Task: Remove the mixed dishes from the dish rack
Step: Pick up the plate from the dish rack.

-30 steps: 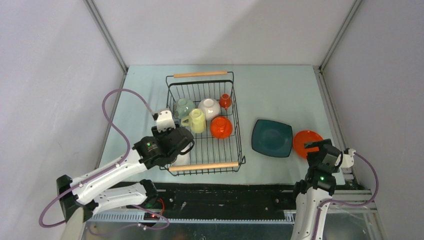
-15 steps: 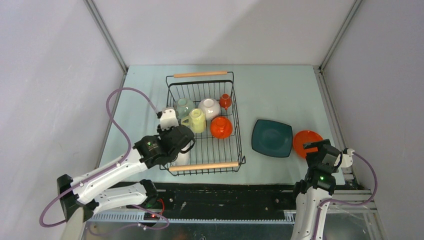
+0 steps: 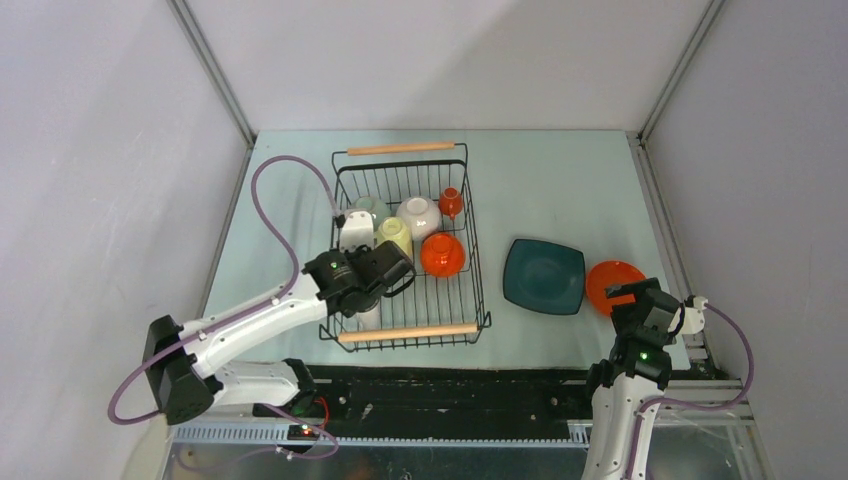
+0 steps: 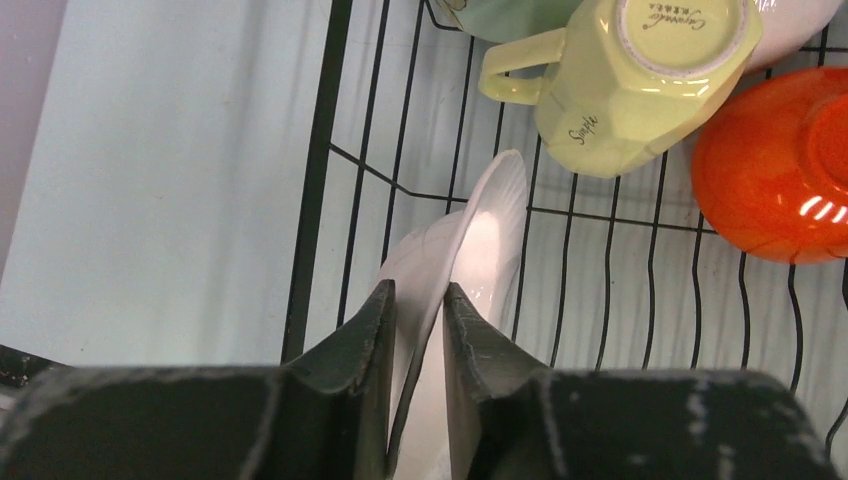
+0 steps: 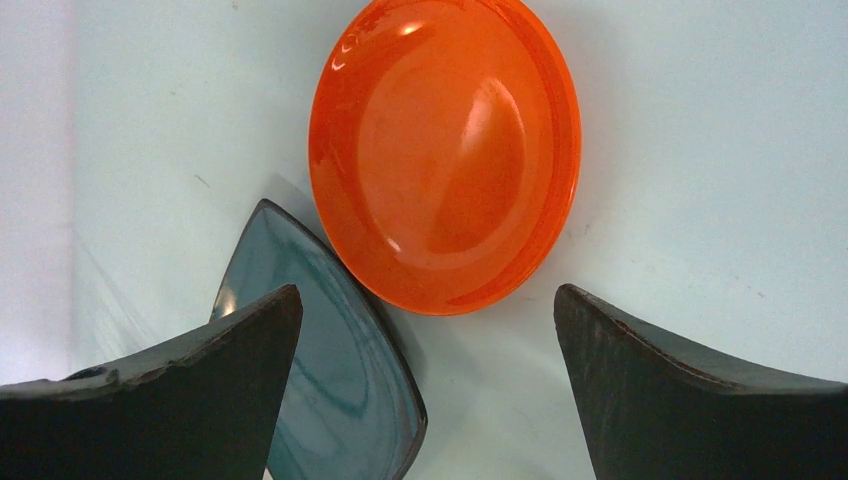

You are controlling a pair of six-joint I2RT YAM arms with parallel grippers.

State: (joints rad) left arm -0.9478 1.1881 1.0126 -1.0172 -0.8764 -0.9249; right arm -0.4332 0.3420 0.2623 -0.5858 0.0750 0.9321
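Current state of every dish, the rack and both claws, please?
left claw, shut on near white bowl rim
near white bowl, on edge in dish rack
right claw, open, empty
yellow mug, base up in rack
orange bowl, upside down in rack
teal plate, flat on table
orange plate, flat on table

pale green bowl (image 4: 505,14) cut by top edge, white bowl (image 4: 482,235) — base behind left pincer (image 4: 418,295); teal plate (image 5: 338,345) cropped

Orange plate (image 5: 445,150), teal plate (image 3: 543,276), black rack (image 4: 316,180)
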